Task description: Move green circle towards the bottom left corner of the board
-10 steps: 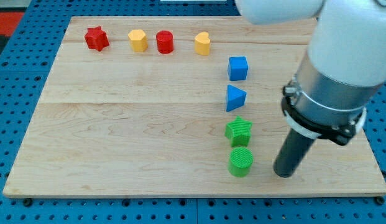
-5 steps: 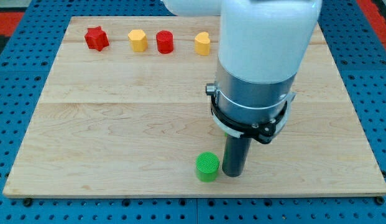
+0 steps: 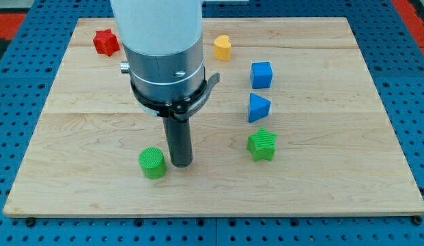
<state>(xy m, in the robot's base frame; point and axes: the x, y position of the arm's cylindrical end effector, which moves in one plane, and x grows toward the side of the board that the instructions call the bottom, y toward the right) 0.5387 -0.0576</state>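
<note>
We have no fingers, only my tip (image 3: 180, 164), set just right of the green circle (image 3: 153, 163), seemingly touching it, so a push sends it leftward. The circle sits low on the board (image 3: 75, 137), left of centre, the bottom left corner well off. The green star (image 3: 262, 144) lies apart.

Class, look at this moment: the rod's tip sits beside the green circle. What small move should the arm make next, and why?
Probably a short push toward the view's left and slightly down. My tip sits right beside the green circle, on its right, and the circle lies well short of the board's bottom left corner, with no blocks visible in between.
</note>
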